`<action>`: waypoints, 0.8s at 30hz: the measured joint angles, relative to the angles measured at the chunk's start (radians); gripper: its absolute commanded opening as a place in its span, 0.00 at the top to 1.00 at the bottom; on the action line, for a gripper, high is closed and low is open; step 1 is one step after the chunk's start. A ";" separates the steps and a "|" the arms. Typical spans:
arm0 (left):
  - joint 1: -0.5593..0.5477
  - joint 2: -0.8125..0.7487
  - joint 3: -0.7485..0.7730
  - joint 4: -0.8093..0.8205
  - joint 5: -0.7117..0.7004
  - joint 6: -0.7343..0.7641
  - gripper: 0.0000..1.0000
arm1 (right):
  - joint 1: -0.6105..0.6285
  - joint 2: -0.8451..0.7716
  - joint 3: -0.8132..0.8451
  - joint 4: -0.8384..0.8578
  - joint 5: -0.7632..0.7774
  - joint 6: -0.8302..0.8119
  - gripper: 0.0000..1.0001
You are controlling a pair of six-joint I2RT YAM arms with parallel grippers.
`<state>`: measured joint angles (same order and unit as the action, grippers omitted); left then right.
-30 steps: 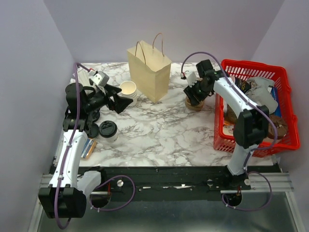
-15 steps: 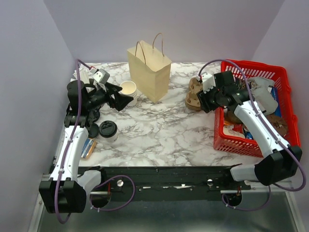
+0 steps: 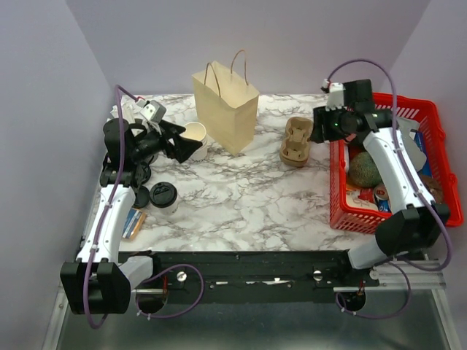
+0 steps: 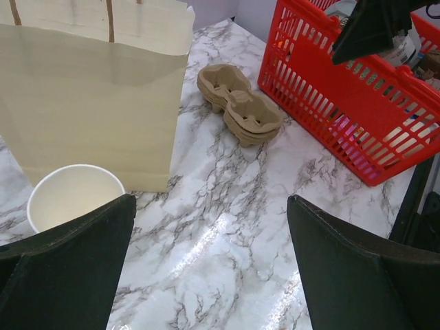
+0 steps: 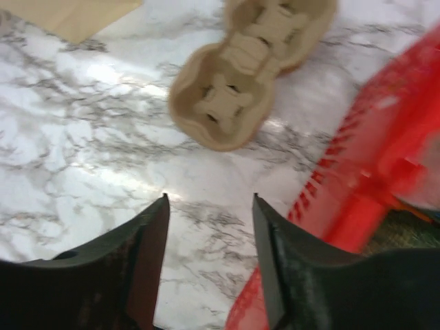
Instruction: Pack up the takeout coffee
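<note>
**Top view with both wrist views.** You are looking at a task judged to be barely begun. The takeout coffee [image 3: 163,196], lid on and upright, stands on the marble table [image 3: 248,197] near its left edge. It is just beside the left arm and well apart from the paper bag [image 3: 228,109], which stands upright with its mouth open at the back of the table. Your left gripper [image 4: 211,201] hangs with its jaws spread wide and nothing between them. It is aimed over the lidless white cup [image 4: 69,194] beside the bag, not at the coffee. Your right gripper [image 5: 210,201] is likewise parted and empty, held above the cardboard cup carrier [image 5: 242,81] next to the red basket [image 3: 341,191]. What the bag holds cannot be seen. Left to do, by this reading: grasp the coffee, carry it upright over the bag's mouth, and lower it inside.
</note>
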<state>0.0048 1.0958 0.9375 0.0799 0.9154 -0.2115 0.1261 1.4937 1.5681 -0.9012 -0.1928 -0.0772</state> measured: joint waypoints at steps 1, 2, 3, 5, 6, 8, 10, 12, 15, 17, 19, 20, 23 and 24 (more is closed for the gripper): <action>0.000 -0.001 0.000 0.000 -0.003 0.001 0.01 | 0.037 0.029 0.030 -0.005 -0.002 -0.001 0.36; -0.004 -0.003 0.000 -0.004 -0.005 0.005 0.01 | 0.079 0.064 0.068 -0.011 -0.004 0.006 0.34; -0.009 -0.004 0.000 -0.007 -0.006 0.008 0.01 | 0.112 0.098 0.105 -0.012 -0.008 0.013 0.32; -0.036 -0.008 0.006 -0.033 -0.010 0.034 0.01 | 0.169 0.167 0.177 -0.011 -0.016 0.037 0.28; -0.063 -0.009 0.016 -0.062 -0.013 0.060 0.01 | 0.181 0.195 0.206 -0.009 -0.016 0.050 0.25; -0.119 -0.009 0.039 -0.113 -0.025 0.101 0.01 | 0.182 0.241 0.249 -0.007 -0.012 0.070 0.22; -0.179 -0.010 0.056 -0.150 -0.031 0.140 0.01 | 0.173 0.287 0.298 -0.014 0.000 0.090 0.22; -0.227 -0.012 0.064 -0.182 -0.036 0.167 0.01 | 0.171 0.336 0.343 -0.008 0.006 0.119 0.25; -0.261 -0.013 0.065 -0.225 -0.045 0.190 0.01 | 0.177 0.401 0.376 -0.001 0.024 0.150 0.26; -0.262 -0.013 0.065 -0.247 -0.053 0.199 0.01 | 0.198 0.439 0.381 0.001 0.039 0.160 0.26; -0.262 -0.016 0.066 -0.265 -0.070 0.214 0.01 | 0.227 0.480 0.382 0.003 0.050 0.167 0.25; -0.262 -0.019 0.066 -0.277 -0.079 0.225 0.01 | 0.237 0.500 0.382 0.003 0.054 0.167 0.25; -0.262 -0.041 0.065 -0.306 -0.100 0.254 0.01 | 0.265 0.552 0.382 0.002 0.068 0.163 0.25; -0.262 -0.048 0.065 -0.311 -0.103 0.262 0.01 | 0.269 0.564 0.382 0.003 0.075 0.158 0.25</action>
<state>-0.2577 1.0477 1.0027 -0.2314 0.8124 0.0505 0.3950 2.0579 1.9499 -0.8986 -0.1177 0.0803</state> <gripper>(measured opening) 0.987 0.746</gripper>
